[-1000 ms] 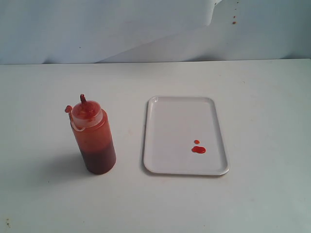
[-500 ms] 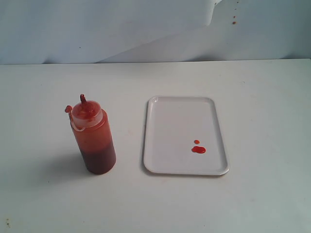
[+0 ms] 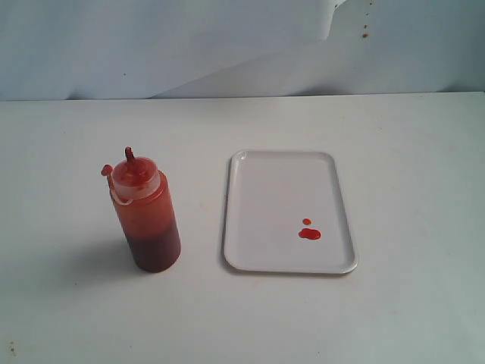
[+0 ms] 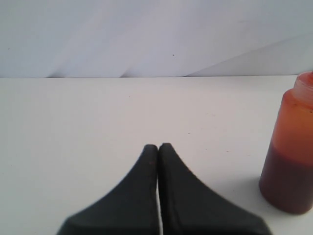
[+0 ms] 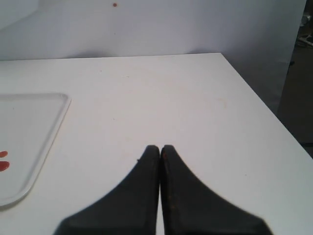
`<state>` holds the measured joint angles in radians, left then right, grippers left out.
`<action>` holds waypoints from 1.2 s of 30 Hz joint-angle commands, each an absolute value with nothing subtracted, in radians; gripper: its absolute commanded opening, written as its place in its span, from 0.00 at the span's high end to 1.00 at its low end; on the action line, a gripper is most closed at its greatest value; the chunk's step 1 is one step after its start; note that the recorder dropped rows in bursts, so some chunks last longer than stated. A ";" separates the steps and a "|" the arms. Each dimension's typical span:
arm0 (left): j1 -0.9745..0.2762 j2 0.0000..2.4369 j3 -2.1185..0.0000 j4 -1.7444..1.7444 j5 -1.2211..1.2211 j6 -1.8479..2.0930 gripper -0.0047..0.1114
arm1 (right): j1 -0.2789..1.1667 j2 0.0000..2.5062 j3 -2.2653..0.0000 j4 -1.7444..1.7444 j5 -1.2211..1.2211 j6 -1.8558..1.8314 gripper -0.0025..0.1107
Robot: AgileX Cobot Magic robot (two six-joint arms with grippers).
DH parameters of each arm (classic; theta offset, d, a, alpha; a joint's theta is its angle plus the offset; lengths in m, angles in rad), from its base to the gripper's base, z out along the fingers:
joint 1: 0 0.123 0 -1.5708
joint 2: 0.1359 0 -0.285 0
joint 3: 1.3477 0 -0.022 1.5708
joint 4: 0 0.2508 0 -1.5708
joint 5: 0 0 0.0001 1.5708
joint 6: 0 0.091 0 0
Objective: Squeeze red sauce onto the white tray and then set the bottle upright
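Table (image 3: 76,318), one bottle (image 3: 146,220), one tray (image 3: 280,182), two sauce blobs (image 3: 309,233), left fingers (image 4: 139,196), right fingers (image 5: 139,196) together

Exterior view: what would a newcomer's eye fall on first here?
The bottle stands upright left of the tray, its red the strongest colour. The red sauce shows as two small blobs toward the tray's lower right in that view. The left gripper and right gripper are shut, holding nothing.
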<state>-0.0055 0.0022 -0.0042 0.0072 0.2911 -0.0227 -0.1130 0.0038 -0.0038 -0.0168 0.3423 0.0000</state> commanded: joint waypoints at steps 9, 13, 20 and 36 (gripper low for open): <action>-0.011 0.000 0.000 0.007 0.284 -0.025 0.96 | -0.010 0.000 0.000 -0.007 0.343 0.000 0.98; -0.011 0.000 0.000 0.007 0.284 -0.025 0.96 | -0.007 0.000 0.000 -0.007 0.343 0.000 0.98; -0.011 0.000 0.000 0.007 0.284 -0.025 0.96 | -0.007 0.000 0.000 -0.007 0.343 0.000 0.98; -0.011 0.000 0.000 0.007 0.284 -0.025 0.96 | -0.010 0.000 0.000 -0.007 0.343 0.000 0.98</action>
<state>-0.0055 0.0022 -0.0042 0.0072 0.2911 -0.0227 -0.0114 0.0038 -0.0038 -0.0124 0.3443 0.0000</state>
